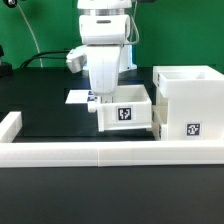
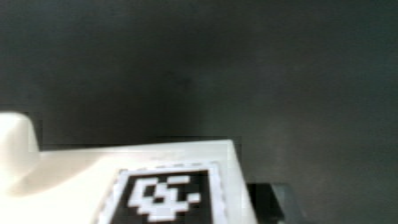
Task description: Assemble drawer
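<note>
A small white open-top tray (image 1: 126, 112) with a black-and-white tag on its front stands in the middle of the black table (image 1: 45, 110), just behind the front rail. My gripper (image 1: 100, 99) reaches down from the white arm onto the tray's wall on the exterior view's left, and its fingertips are hidden there. In the wrist view a tagged face of the tray (image 2: 164, 195) fills the lower part, with one dark finger (image 2: 269, 203) against its edge. The tall boxy case (image 1: 186, 88), open on top and tagged low on its front, stands close on the exterior view's right. I see no second tray.
A low white rail (image 1: 90, 150) runs along the table's front and turns up at the exterior view's left (image 1: 10, 128). The marker board (image 1: 78, 97) lies flat behind the tray. A rounded white shape (image 2: 16, 150) shows at the wrist view's edge.
</note>
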Motion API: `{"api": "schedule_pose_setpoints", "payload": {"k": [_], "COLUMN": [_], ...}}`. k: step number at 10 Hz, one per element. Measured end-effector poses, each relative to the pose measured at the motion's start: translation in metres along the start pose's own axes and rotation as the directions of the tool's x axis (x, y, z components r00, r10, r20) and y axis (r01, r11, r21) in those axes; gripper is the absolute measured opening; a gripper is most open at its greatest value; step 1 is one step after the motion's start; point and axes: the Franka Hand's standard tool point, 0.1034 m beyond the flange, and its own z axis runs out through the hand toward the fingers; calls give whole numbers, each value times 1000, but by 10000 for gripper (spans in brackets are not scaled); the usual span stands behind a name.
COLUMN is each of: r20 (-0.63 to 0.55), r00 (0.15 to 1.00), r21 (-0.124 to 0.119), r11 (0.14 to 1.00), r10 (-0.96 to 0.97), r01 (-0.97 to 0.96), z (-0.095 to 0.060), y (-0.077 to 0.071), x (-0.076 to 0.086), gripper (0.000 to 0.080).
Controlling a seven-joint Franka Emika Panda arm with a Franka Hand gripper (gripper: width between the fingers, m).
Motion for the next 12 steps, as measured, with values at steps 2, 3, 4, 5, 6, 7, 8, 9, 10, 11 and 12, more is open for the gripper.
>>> {"api": "schedule_pose_setpoints", "payload": {"k": [2, 3, 4, 5, 6, 7, 8, 9, 10, 11, 12], "r20": [3, 5, 5, 5, 5, 5, 5, 4, 4, 5, 6], "r00": [1000, 1000, 1000, 999, 1000, 1000, 1000, 1000, 1000, 1000, 1000], "r21": [3, 3, 4, 4, 4, 5, 4, 4, 4, 2, -1], "r11": [1000, 1000, 1000, 999, 1000, 1000, 1000, 1000, 1000, 1000, 1000], "r10": [-14, -21, -26, -32, -30, -27, -21, -20, -22, -23, -24], "r01": [14, 21, 26, 32, 30, 27, 21, 20, 22, 23, 24], "z": [-2, -4, -4, -3, -3, -3, -3, -3, -4, -6, -9], "y": [0, 1, 1, 0, 0, 0, 0, 0, 0, 0, 1], "x": [6, 9, 13, 17, 17, 18, 20, 24, 26, 26, 26], "gripper": [77, 77, 77, 77, 77, 77, 77, 77, 77, 77, 77]}}
